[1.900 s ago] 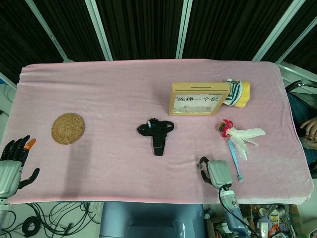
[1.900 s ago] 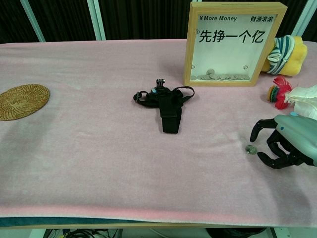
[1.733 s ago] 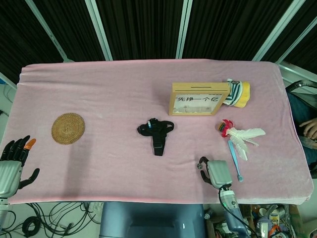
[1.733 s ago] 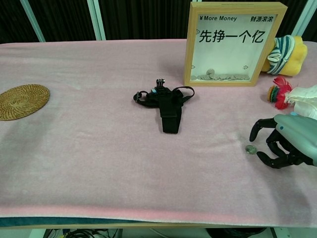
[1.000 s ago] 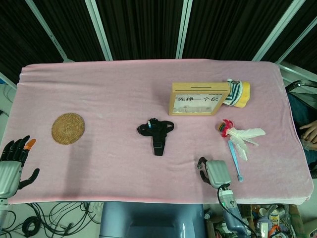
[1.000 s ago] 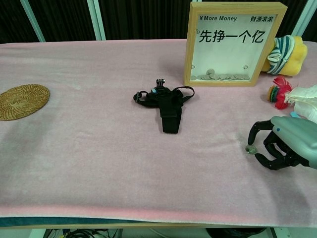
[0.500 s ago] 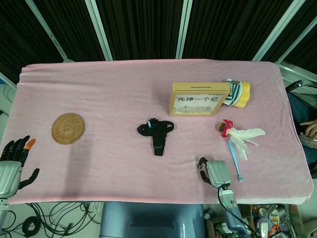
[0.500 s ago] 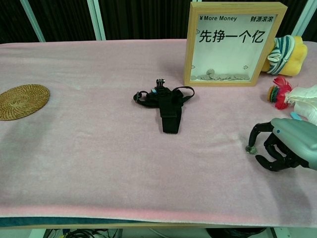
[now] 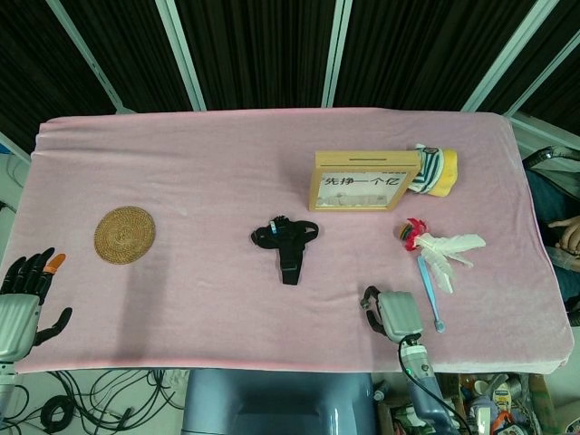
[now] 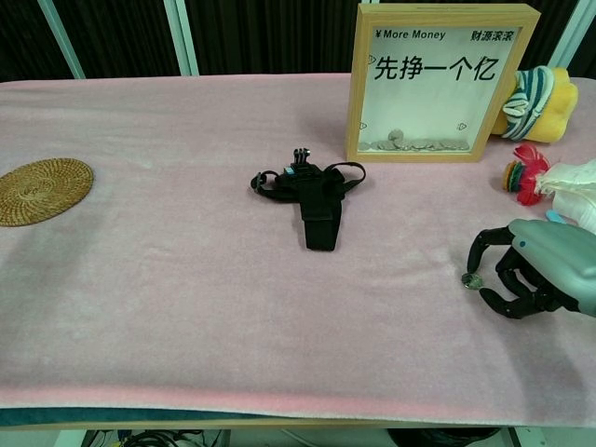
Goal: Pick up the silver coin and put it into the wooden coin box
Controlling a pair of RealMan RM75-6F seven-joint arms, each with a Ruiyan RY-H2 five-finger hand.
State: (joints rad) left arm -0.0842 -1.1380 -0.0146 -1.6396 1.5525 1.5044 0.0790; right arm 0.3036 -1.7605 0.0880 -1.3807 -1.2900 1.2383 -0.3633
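The silver coin [image 10: 472, 278] lies on the pink cloth near the table's front right. My right hand [image 10: 533, 271] arches over it with the fingers curled down; the index fingertip touches the coin's far edge and the thumb tip stands just right of it. The coin still rests on the cloth. From the head view the coin shows at the right hand's fingertips. The wooden coin box [image 10: 440, 82] stands upright at the back right, with several coins behind its glass. My left hand [image 9: 23, 304] hangs off the table's front left corner, fingers spread, holding nothing.
A black camera strap mount [image 10: 314, 194] lies mid-table. A woven coaster [image 10: 42, 190] sits at the left. Right of the box is a striped yellow plush toy [image 10: 535, 101]; a feather toy [image 9: 442, 246] and a blue stick [image 9: 430, 292] lie just behind my right hand.
The right hand has lowered slightly and curled its fingers closer round the coin; the index fingertip now touches it. The coin has barely shifted. The left hand has not moved.
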